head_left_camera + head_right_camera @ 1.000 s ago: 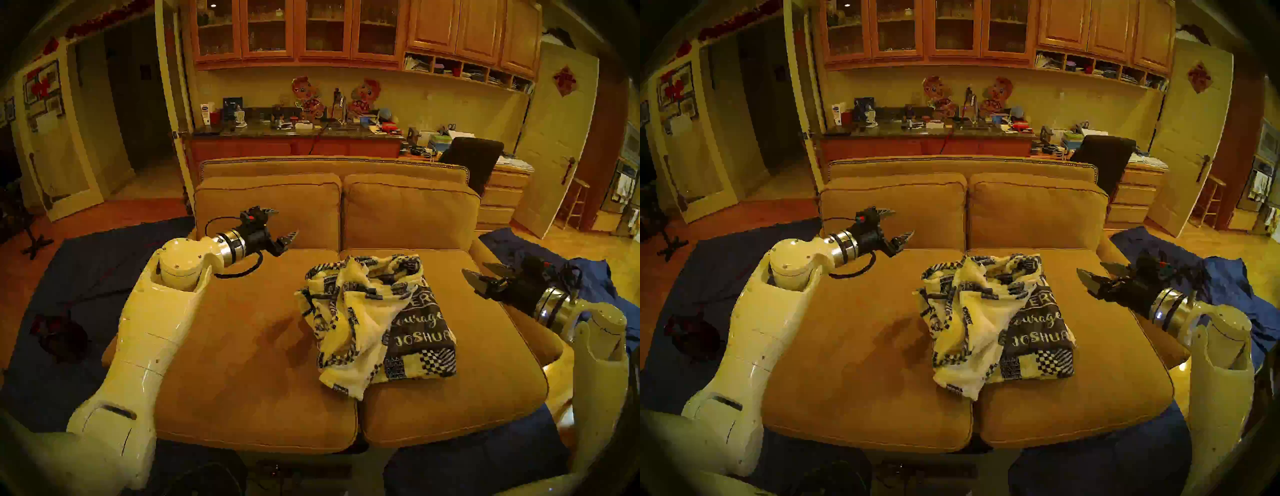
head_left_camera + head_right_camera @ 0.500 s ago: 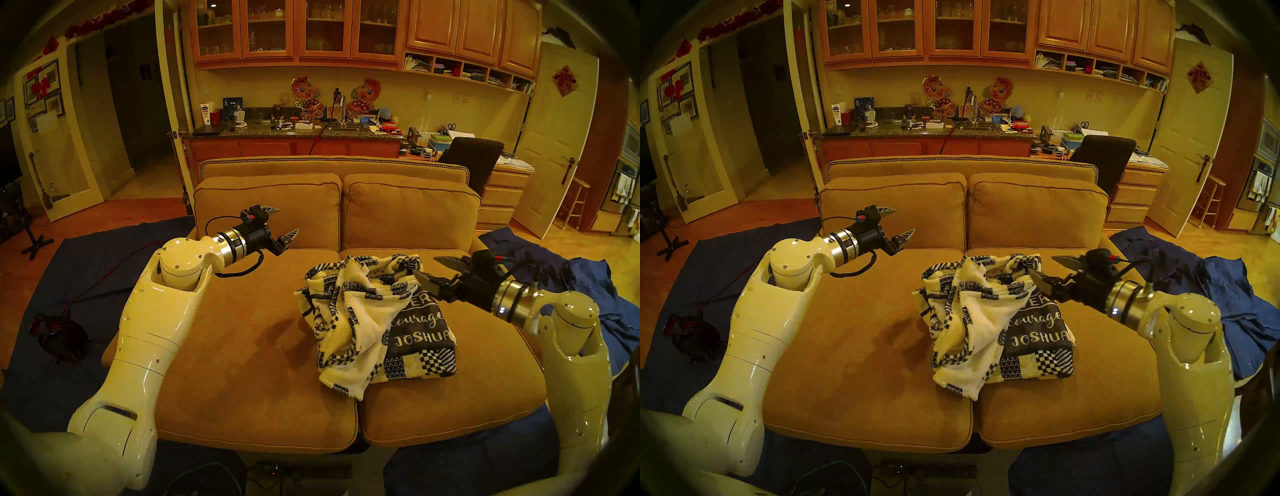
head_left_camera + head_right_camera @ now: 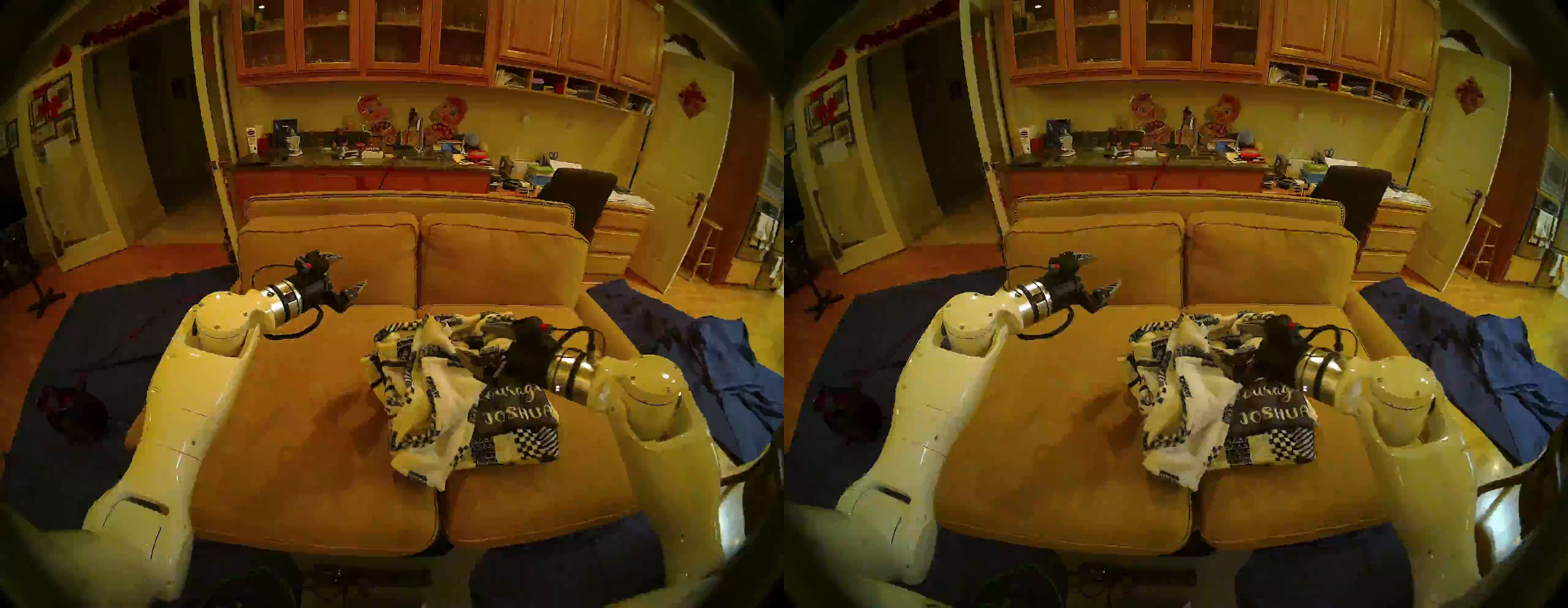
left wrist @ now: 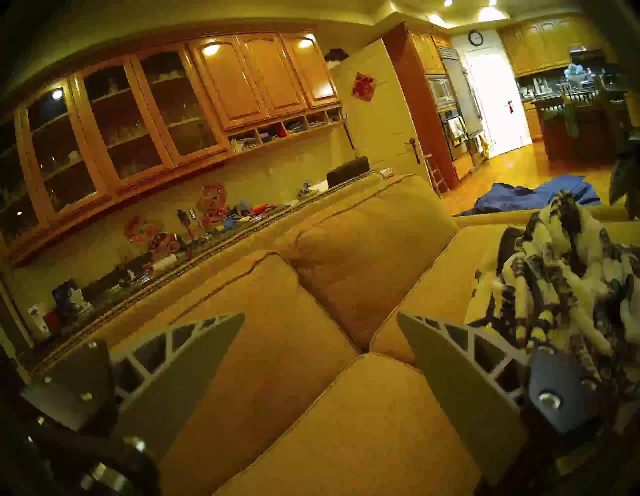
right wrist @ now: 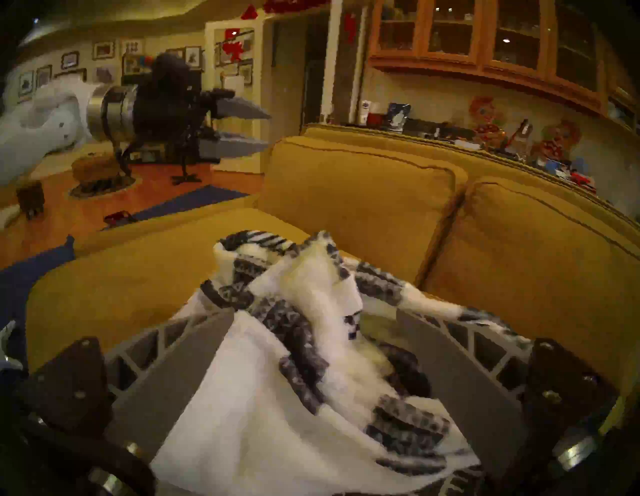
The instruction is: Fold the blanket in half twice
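Note:
The blanket [image 3: 441, 403], cream and navy with "JOSHUA" lettering and a checkered border, lies crumpled across the sofa's two seat cushions [image 3: 551, 501]. It also shows in the other head view [image 3: 1191, 407] and at the right edge of the left wrist view [image 4: 561, 277]. My right gripper [image 3: 479, 346] [image 3: 1236, 346] is low over the back half of the heap. Its fingers stand open with cream and patterned blanket folds [image 5: 311, 346] between them, not pinched [image 5: 315, 311]. My left gripper [image 3: 351, 270] [image 4: 320, 315] hangs open and empty above the left seat cushion, well left of the blanket.
The tan sofa has two back cushions [image 3: 500, 259] just behind the blanket. Dark blue cloths cover the floor on the left [image 3: 106, 322] and right [image 3: 721, 361]. A dark red-and-black object [image 3: 72, 407] lies on the left cloth. A cluttered counter [image 3: 360, 159] stands behind the sofa.
My right arm has swung left from beyond the sofa's right edge onto the blanket, its open fingers now straddling the folds. The left arm and the blanket have stayed put.

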Robot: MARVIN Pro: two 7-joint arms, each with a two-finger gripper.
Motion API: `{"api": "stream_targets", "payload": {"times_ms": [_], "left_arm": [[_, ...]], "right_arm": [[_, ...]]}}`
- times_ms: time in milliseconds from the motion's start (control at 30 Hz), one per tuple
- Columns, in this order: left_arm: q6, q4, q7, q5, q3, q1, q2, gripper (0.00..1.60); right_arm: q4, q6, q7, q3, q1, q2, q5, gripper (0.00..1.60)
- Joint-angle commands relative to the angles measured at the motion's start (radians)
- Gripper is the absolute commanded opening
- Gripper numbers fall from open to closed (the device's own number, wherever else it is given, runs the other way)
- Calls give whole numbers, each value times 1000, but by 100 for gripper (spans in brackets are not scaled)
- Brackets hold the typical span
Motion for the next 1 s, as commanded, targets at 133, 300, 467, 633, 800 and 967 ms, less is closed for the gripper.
{"api": "stream_targets", "payload": {"times_ms": [133,300,467,633,800,967], "left_arm": [[-7,-9,-5,-3,-5,-17,2,160],[-7,-9,-6,-2,-6,-17,1,160],[-7,-9,-7,-2,-7,-17,0,160],[-7,-9,-8,-1,-7,-17,0,160],[-7,-9,-8,0,-8,-17,-1,160],[-7,-9,-9,0,-8,-17,-1,160]], "right_arm": [[44,-14,15,-76,92,53,-76,160],[58,-18,24,-92,106,51,-83,160],[80,-19,35,-127,137,56,-107,155],[103,-20,33,-155,169,54,-133,129],[125,-3,40,-174,197,52,-145,122],[142,17,55,-184,218,54,-148,93]]}}
